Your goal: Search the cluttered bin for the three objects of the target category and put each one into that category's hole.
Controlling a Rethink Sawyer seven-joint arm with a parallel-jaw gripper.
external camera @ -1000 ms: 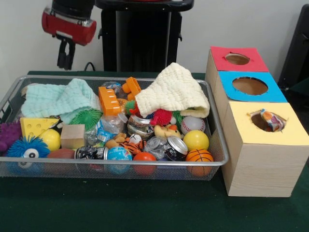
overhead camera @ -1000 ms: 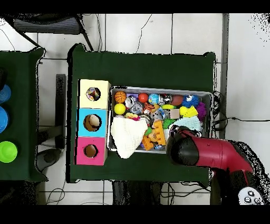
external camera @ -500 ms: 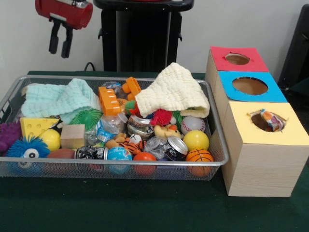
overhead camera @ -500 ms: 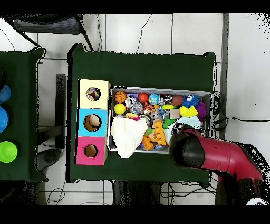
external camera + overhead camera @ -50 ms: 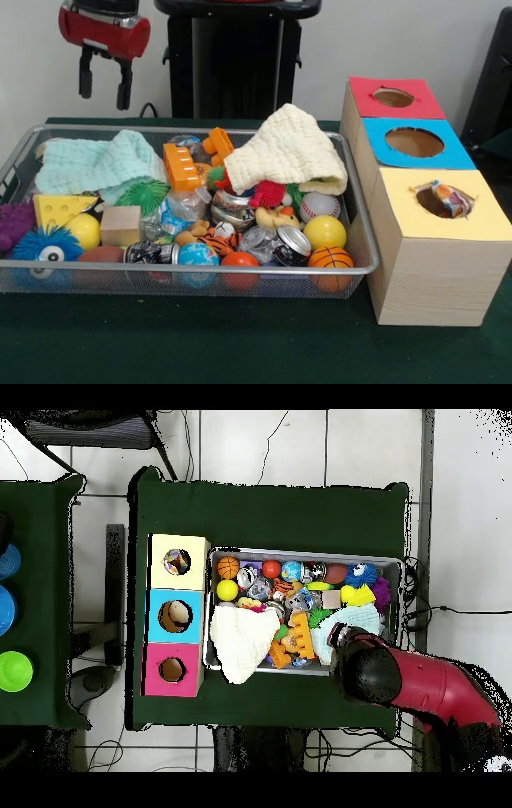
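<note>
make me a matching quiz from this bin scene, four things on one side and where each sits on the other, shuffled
Things:
1. basketball
2. cream cloth
3. blue fuzzy ball
4. crumpled wrapper

Places in the front view:
A. in the yellow box's hole
B. bin's near left corner
C. bin's near right corner
D. draped over toys at the bin's far right

Pairs: 1-C, 2-D, 3-B, 4-A

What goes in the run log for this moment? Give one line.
gripper: open, empty, above bin's mint cloth | yellow hole: one item inside | blue, red holes: nothing visible
</note>
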